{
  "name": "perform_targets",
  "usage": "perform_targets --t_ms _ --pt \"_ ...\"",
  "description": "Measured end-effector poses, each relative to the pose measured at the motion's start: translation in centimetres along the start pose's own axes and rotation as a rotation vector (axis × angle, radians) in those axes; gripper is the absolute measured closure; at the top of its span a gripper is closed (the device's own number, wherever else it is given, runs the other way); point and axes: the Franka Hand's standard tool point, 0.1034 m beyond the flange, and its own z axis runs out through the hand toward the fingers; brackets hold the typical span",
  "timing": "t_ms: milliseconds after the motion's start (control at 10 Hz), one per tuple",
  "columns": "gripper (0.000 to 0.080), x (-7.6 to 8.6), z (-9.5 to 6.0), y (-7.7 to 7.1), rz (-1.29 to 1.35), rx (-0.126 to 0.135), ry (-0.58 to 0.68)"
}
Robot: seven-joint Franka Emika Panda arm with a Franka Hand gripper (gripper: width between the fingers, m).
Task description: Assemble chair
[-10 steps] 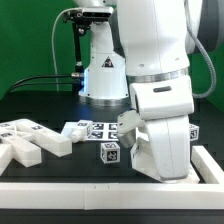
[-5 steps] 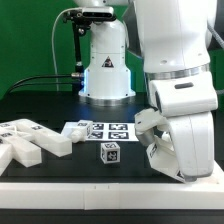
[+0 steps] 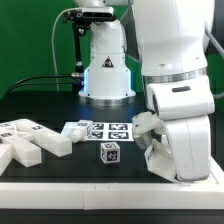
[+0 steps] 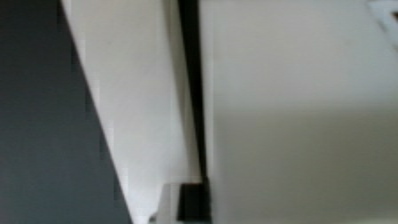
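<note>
Loose white chair parts, blocky bars and slabs with small tags, lie at the exterior view's left. The arm's big white hand hangs low over the table at the exterior view's right, and it hides the gripper's fingers there. In the wrist view, white surfaces fill the picture very close up, split by a thin dark gap. One dark fingertip shows against a white edge. I cannot tell what that white part is or whether the jaws hold it.
The marker board lies flat in the middle. A small tagged cube stands in front of it. A white raised rim runs along the table's front and right. The robot's base stands behind.
The hand has moved toward the exterior view's right, away from the cube, then settled slightly back left. The parts, cube and marker board have not moved.
</note>
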Motion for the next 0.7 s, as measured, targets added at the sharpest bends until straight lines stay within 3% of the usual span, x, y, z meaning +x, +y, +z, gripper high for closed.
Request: perform_targets --t_ms 200,300,400,500,700 --pt "0.0412 0.0 -0.1 0.1 0.001 -0.002 0.000" --pt "0.0278 0.1 -1.0 0.4 0.004 -0.016 -0.008" --pt "0.0278 -0.3 -2.5 0.4 0.016 -0.034 -0.019" --pt "0.0176 -1.1 -3.6 -0.2 0.051 -0.051 -0.029" --pt "0.0158 -1.2 -3.9 -1.2 0.164 -0.066 -0.034"
